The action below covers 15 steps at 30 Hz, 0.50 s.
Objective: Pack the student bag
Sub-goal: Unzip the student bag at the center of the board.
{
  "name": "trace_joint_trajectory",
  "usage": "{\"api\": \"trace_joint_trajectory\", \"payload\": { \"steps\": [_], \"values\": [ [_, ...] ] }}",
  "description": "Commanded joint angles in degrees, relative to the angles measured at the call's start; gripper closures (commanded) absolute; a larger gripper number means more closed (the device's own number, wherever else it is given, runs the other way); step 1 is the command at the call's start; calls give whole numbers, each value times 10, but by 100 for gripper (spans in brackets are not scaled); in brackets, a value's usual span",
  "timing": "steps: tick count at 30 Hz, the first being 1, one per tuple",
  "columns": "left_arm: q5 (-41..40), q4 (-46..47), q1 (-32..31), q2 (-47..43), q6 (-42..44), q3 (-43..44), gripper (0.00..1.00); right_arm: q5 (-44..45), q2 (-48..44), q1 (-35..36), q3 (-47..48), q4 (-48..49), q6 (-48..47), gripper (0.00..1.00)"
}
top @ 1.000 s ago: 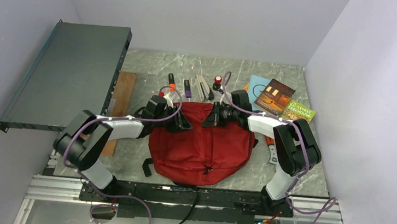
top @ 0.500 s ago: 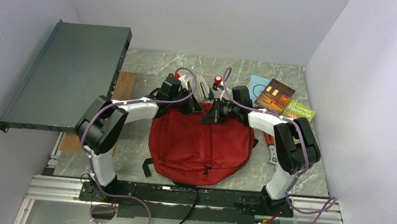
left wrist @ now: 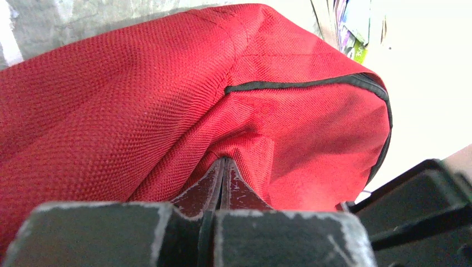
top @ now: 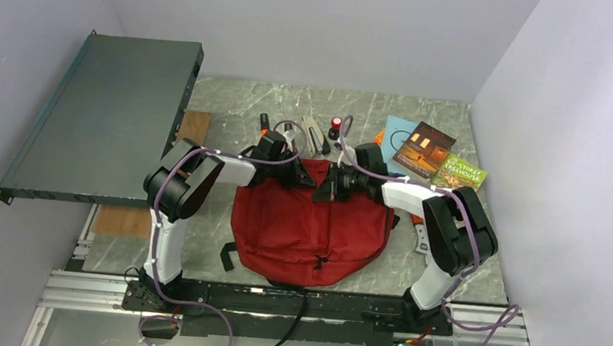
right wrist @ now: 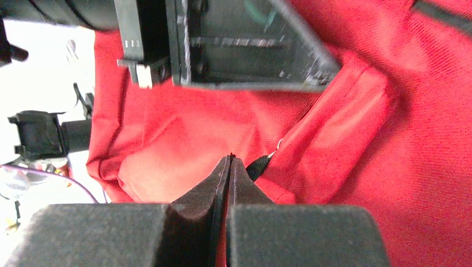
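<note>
Student bag [top: 311,224]: one, red woven fabric with black zip trim, lying flat mid-frame on the grey marbled surface [top: 225,102]. Two arms. Left arm [top: 227,168]: jaws together, clamped on a pucker of the bag's upper edge. Right arm [top: 403,191]: jaws likewise pinching the black zip pull just beside. Three books [top: 422,148] upper right.

Backpack: a red woven-fabric backpack [left wrist: 111,111] fills most of the view, its surface bulging and creased.
Trim: a thin black edging strip [left wrist: 300,84] runs across its upper right and curves down the right side.
Left gripper [left wrist: 224,167]: dark fingers [left wrist: 195,197] pressed together, tips pinching a puckered fold of the backpack.
Counter: grey marbled counter [left wrist: 67,22] at top left.
Lower right: a black angular part [left wrist: 417,206], unclear.
</note>
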Motion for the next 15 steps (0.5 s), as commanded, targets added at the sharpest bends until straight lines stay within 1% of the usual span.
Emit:
{"api": "trace_joint_trajectory", "payload": {
  "steps": [1, 5, 7, 12, 15],
  "values": [
    [-69, -40, -3, 36, -10, -5, 100, -23, -56, 48, -44, -7, 5, 100],
    [-93, -67, -2, 27, -15, 1, 100, 8, -89, 106, -76, -36, 18, 100],
    [-93, -75, -2, 28, -15, 5, 100, 26, -122, 131, -102, -54, 32, 100],
    [-88, -58, -2, 32, -20, 1, 100, 60, -205, 165, -184, -72, 92, 100],
    [-89, -60, -2, 31, -19, 1, 100, 63, -242, 182, -227, -51, 133, 100]
  ]
}}
